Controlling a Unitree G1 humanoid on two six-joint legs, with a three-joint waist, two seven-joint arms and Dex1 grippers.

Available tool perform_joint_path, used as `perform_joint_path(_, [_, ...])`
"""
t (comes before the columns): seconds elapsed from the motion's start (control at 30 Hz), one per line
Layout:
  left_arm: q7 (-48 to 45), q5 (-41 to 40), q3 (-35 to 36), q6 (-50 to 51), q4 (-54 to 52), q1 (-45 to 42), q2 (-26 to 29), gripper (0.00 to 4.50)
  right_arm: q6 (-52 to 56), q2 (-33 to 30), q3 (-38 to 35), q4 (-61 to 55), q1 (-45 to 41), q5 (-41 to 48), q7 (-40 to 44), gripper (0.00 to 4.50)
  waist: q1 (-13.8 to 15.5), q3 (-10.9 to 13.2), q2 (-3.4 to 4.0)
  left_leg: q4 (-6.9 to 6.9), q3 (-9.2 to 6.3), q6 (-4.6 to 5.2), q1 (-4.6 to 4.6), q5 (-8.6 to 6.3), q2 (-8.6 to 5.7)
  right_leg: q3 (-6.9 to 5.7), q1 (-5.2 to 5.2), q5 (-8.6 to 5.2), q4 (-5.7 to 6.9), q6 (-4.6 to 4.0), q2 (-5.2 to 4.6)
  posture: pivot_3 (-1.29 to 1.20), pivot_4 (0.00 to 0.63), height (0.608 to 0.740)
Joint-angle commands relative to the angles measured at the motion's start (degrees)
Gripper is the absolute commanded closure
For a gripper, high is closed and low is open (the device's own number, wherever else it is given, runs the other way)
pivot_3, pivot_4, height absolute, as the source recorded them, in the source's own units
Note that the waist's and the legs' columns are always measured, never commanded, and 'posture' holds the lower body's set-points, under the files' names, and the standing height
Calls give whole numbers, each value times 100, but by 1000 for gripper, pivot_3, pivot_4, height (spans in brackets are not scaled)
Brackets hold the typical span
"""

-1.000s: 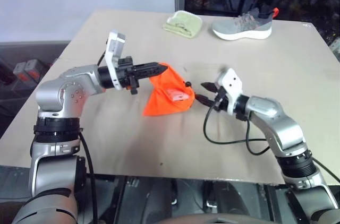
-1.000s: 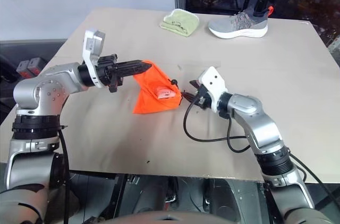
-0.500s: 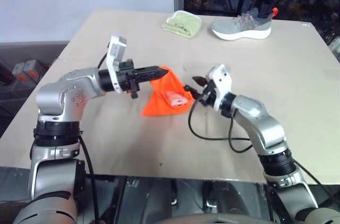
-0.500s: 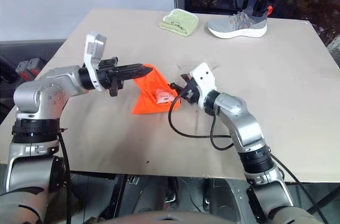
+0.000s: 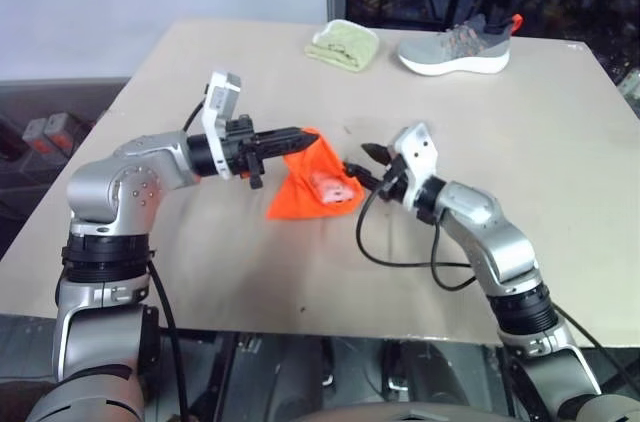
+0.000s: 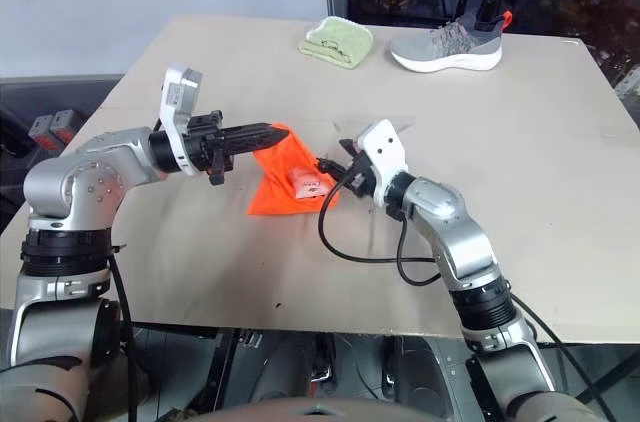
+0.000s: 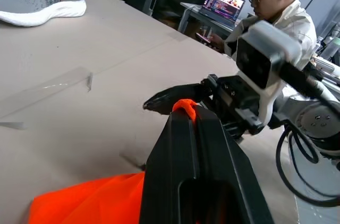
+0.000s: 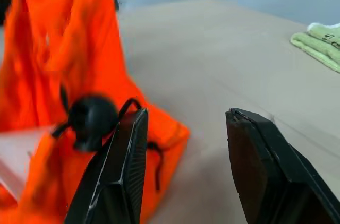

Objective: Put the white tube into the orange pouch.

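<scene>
Tan tabletop point(image 5: 560, 142) carries one shoe point(image 5: 458, 46) and one green cloth point(image 5: 345, 44) at its far edge. My left gripper point(image 5: 297, 139) is clamped on the orange pouch's point(image 5: 305, 192) top corner, lifting it. One white tube point(image 5: 334, 187) shows in its mouth (partly buried). My right gripper point(image 5: 362, 161) stands parted just beside the cord.

Orange pouch point(image 5: 308, 184) lifted, white tube point(image 5: 327, 184) inside mouth.
</scene>
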Motion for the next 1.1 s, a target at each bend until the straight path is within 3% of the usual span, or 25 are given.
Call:
perform_joint_path(0.03, [32, -143, 241, -44, -256, 15, 49, 4500, -512, -130, 154, 134, -129, -295, 123, 2180, -4, 0, 0, 0, 0, 0, 1, 0, 0, 1, 0, 0, 0, 0, 0, 0, 150, 740])
perform_joint_path(0.37, [116, -192, 281, -62, -334, 96, 47, 4500, -1080, 92, 101, 577, -230, -246, 346, 2180, -6, 0, 0, 0, 1, 1, 1, 1, 1, 1, 0, 1, 0, 1, 1, 0, 150, 740])
perform_joint_path(0.53, [158, -236, 347, -26, -422, 182, 71, 4500, -1154, 284, 33, 645, -249, -141, 364, 4332, -1, 0, 0, 0, 1, 1, 0, 1, 0, 1, 0, 3, 0, 3, 1, 0, 150, 740])
perform_joint_path(0.57, [163, -238, 356, -19, -433, 198, 73, 4500, -1161, 332, -38, 648, -267, -94, 316, 4468, 1, 0, 0, 0, 1, 0, 0, 1, 0, 0, 1, 2, 0, 3, 1, 0, 150, 740])
perform_joint_path(0.87, [507, -386, 285, 30, -882, 419, -229, 4500, -901, 342, -849, 67, -372, 187, -233, 4468, 8, 0, 0, -1, 0, -1, 0, 0, 0, 4, 1, 3, 0, 1, -4, 0, 150, 740])
perform_joint_path(1.1, [987, -647, 470, 132, -887, 352, -687, 4500, -498, -280, -875, -402, -91, -44, -197, 4468, 0, 0, 0, -1, 1, 0, 2, 1, 1, 25, 1, 4, 1, 2, -1, 0, 150, 740])
